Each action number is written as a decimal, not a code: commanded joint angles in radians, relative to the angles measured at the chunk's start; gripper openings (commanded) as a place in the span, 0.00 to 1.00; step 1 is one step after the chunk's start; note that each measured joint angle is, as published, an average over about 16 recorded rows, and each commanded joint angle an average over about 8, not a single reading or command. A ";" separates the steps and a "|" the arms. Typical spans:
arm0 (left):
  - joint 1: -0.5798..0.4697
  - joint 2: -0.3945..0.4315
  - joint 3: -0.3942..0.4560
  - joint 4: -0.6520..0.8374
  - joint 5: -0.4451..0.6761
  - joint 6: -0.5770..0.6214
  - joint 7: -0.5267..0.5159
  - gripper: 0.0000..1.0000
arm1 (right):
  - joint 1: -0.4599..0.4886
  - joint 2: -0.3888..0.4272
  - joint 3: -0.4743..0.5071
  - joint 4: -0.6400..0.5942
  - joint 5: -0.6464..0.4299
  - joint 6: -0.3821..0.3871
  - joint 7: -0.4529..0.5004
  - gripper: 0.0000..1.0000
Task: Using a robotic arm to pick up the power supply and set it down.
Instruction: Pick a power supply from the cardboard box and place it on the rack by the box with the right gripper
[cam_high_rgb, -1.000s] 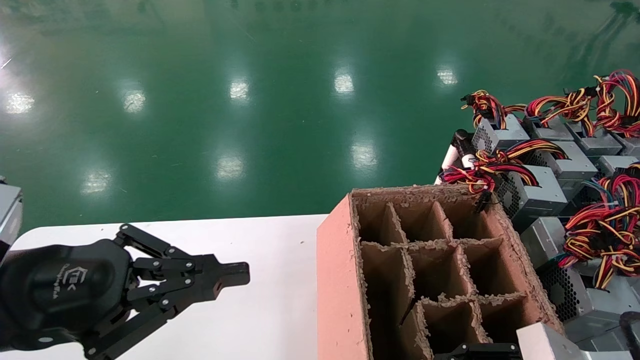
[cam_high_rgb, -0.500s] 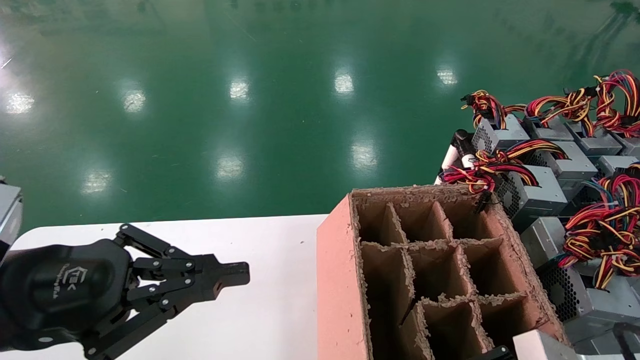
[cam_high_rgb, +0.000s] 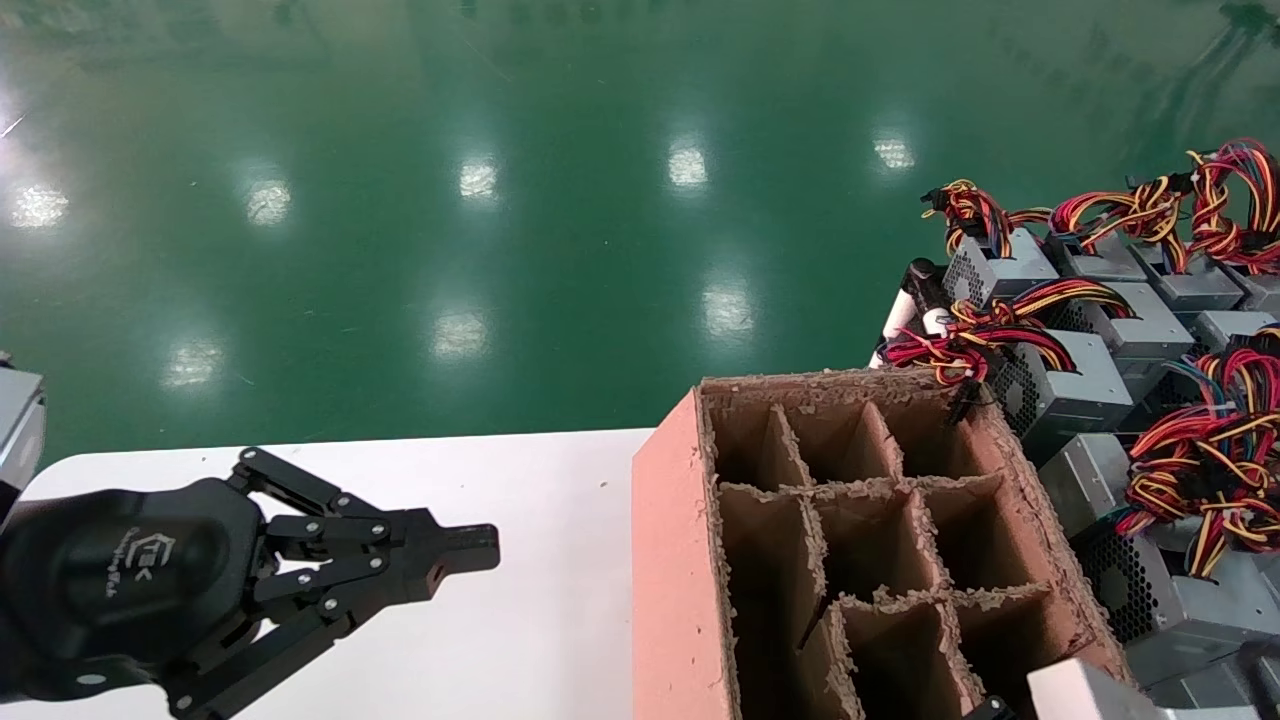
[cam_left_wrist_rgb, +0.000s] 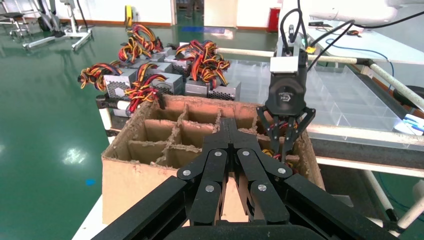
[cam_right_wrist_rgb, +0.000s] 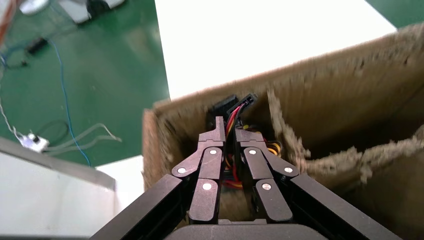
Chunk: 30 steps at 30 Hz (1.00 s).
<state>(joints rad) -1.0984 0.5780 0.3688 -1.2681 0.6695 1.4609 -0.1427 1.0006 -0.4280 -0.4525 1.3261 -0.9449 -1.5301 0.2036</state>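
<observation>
The power supply's red, yellow and black cables (cam_right_wrist_rgb: 235, 116) show inside a near corner cell of the brown cardboard divider box (cam_high_rgb: 668, 560); its metal body is hidden in that cell. My right gripper (cam_right_wrist_rgb: 229, 125) reaches down into the cell with its fingers shut on the cable bundle. The left wrist view shows the right gripper (cam_left_wrist_rgb: 284, 150) from across the box, pointing down at the near-right corner. My left gripper (cam_high_rgb: 485, 548) is shut and empty, parked well above the white table (cam_high_rgb: 520, 620) left of the box.
Several grey power supplies (cam_high_rgb: 1085, 375) with coloured cable bundles are stacked right of and behind the box. The box's other cells look empty. A clear plastic tray (cam_left_wrist_rgb: 345, 100) lies beyond the right arm. Green floor lies past the table's far edge.
The right arm has slid lower at the head view's bottom edge, so its black gripper has nearly left that view. The left arm has not moved.
</observation>
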 joint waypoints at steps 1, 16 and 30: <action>0.000 0.000 0.000 0.000 0.000 0.000 0.000 0.00 | 0.003 0.001 0.002 -0.002 0.017 -0.006 0.003 0.00; 0.000 0.000 0.000 0.000 0.000 0.000 0.000 0.00 | 0.094 0.078 0.072 0.013 0.201 -0.028 -0.018 0.00; 0.000 0.000 0.000 0.000 0.000 0.000 0.000 0.00 | 0.462 0.101 0.107 0.017 0.207 -0.035 -0.030 0.00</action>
<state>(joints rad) -1.0985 0.5778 0.3691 -1.2681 0.6693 1.4608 -0.1426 1.4689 -0.3347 -0.3502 1.3404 -0.7502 -1.5651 0.1752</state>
